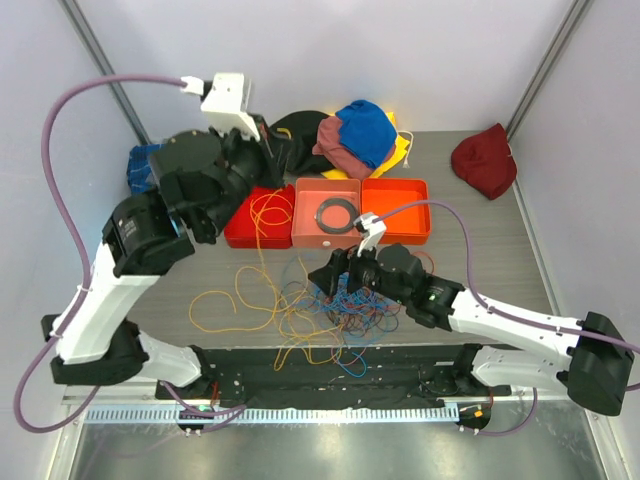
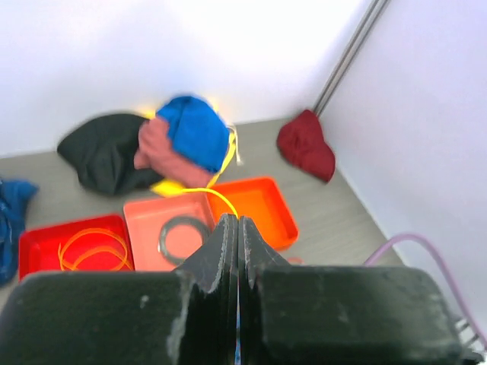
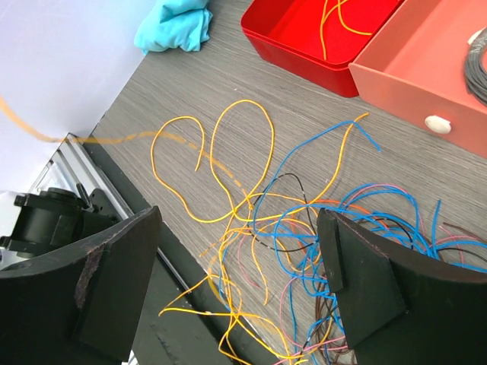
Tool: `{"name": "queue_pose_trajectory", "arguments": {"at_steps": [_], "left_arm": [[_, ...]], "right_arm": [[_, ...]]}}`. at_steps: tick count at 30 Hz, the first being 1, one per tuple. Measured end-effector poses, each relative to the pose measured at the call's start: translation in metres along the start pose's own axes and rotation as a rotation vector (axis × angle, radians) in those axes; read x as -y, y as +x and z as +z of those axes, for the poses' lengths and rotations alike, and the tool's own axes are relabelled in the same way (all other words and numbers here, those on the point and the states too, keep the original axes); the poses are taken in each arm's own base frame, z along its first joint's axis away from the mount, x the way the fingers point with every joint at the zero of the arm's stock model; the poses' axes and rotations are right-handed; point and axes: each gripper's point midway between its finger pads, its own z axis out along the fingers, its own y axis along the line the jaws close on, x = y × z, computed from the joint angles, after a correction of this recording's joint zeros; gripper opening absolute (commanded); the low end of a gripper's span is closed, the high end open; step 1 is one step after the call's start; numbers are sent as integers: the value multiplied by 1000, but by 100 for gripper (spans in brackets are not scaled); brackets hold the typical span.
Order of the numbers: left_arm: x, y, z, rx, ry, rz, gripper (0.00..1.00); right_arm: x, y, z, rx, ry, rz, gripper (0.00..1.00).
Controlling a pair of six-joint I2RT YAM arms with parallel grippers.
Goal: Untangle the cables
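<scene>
Task is approx. half done: a few orange cables (image 1: pixel 265 212) lie in the red tray (image 1: pixel 235 238) at far left, most cables (image 1: pixel 330 305) stay knotted near centre. Left gripper (image 2: pixel 237 224) is clenched on a yellow cable (image 2: pixel 205 192); right gripper (image 3: pixel 236 281) hangs released above the knot.

You're looking at a robot lab cell: plain white walls (image 1: pixel 400 60) close in three sides, with metal posts (image 1: pixel 545 70) in the back corners. On the grey table (image 1: pixel 490 260), two arms (image 1: pixel 100 310) are bolted side by side behind an aluminium rail (image 1: pixel 300 413), trailing lilac hoses (image 1: pixel 60 190).
</scene>
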Motion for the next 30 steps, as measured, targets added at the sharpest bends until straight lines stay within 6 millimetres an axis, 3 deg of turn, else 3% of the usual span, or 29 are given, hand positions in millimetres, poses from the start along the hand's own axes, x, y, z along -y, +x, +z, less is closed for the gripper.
{"name": "queue_pose_trajectory", "arguments": {"at_steps": [4, 7, 11, 19, 24, 30], "left_arm": [[15, -43, 7, 87, 25, 7, 0], [22, -54, 8, 117, 51, 15, 0], [29, -54, 8, 126, 88, 24, 0], [37, -43, 15, 108, 121, 34, 0], [41, -41, 15, 106, 143, 31, 0], [44, -35, 17, 92, 158, 23, 0]], "right_arm": [[-4, 2, 1, -5, -14, -3, 92], [-9, 5, 4, -7, -29, -6, 92], [-19, 8, 16, -23, -55, -18, 92], [-62, 23, 44, -64, -152, -77, 93], [-60, 40, 66, -96, -144, -86, 93], [-44, 66, 103, -142, -76, -109, 93]]}}
